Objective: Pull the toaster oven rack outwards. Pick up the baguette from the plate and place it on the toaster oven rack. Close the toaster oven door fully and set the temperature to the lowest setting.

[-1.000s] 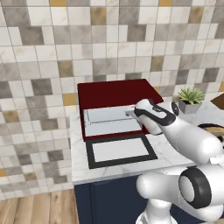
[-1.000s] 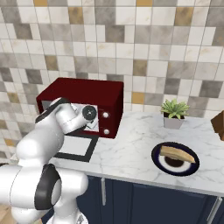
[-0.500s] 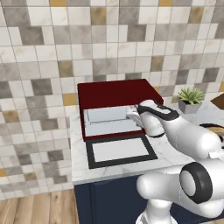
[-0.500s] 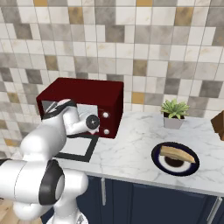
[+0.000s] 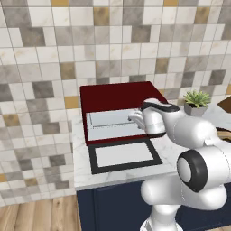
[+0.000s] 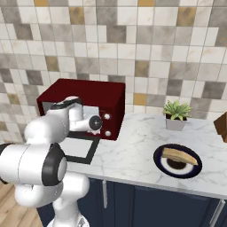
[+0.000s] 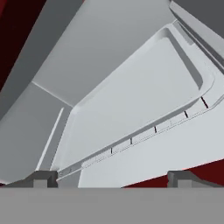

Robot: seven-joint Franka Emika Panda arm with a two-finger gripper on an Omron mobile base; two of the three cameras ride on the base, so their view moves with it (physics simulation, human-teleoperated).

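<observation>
The dark red toaster oven (image 5: 118, 94) (image 6: 103, 94) stands on the counter, its black-framed door (image 5: 124, 156) (image 6: 84, 148) lying open and flat in front of it. Inside the cavity lies the pale grey rack (image 5: 107, 120) (image 7: 140, 94). My gripper (image 5: 134, 118) (image 7: 112, 178) is open at the mouth of the oven, right of centre, its fingertips (image 7: 42, 178) just short of the rack's front edge and holding nothing. Far to the right, the tan baguette (image 6: 179, 155) rests on the dark blue plate (image 6: 165, 167).
A small potted plant (image 5: 197, 101) (image 6: 176, 115) stands at the back of the marble counter (image 6: 133, 155), right of the oven. Two silver knobs (image 6: 107, 118) sit on the oven's right front. A brown object (image 6: 222, 125) pokes in at the far right edge.
My hand has tilted and moved slightly down and right at the oven's opening, ending close above the rack's front edge. The gripper stayed open; oven, door, plate and baguette have not moved.
</observation>
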